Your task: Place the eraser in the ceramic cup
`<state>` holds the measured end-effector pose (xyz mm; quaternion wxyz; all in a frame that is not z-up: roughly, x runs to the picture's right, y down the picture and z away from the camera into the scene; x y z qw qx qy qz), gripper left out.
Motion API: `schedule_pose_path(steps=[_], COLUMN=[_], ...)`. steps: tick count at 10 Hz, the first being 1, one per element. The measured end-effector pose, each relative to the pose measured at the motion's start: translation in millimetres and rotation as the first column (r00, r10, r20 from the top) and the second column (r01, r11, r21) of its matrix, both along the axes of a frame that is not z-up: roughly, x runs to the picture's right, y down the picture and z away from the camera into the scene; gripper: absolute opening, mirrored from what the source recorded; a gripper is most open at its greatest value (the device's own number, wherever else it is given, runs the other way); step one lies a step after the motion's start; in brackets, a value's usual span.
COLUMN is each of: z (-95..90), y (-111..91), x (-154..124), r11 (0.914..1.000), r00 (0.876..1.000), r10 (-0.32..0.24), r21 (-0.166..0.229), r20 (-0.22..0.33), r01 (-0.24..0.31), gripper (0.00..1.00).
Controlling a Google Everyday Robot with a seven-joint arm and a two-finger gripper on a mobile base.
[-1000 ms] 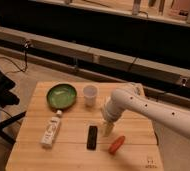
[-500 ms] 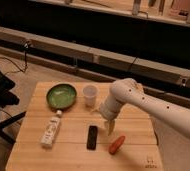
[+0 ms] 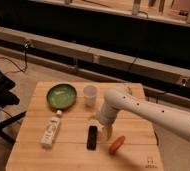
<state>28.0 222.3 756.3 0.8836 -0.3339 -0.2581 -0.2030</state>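
Note:
The eraser (image 3: 92,137) is a flat black bar lying on the wooden table (image 3: 38,155), near the front middle. The white ceramic cup (image 3: 90,94) stands upright behind it, next to the green pan. My gripper (image 3: 107,132) hangs from the white arm, pointing down just right of the eraser, close to the tabletop and apart from the eraser. It holds nothing that I can see.
A green round pan (image 3: 61,95) sits at the back left. A white bottle (image 3: 51,131) lies at the front left. An orange carrot-shaped thing (image 3: 117,144) lies right of the eraser, just below the gripper. The table's edges are close on all sides.
The arm has moved only a little and the gripper is still just right of the eraser. The eraser, cup and other things have not moved.

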Motion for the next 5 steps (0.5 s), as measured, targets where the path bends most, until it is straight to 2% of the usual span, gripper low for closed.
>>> schedule_pose_path(steps=[2, 5], z=[6.9, 26.8], y=[9.1, 26.2], x=[-4.0, -11.0], r11=[1.0, 0.9998], r00=[1.0, 0.997], r10=[-0.004, -0.019], r21=[0.006, -0.007], r20=[-0.024, -0.071], r01=[0.004, 0.018], gripper=[0.8, 0.8])
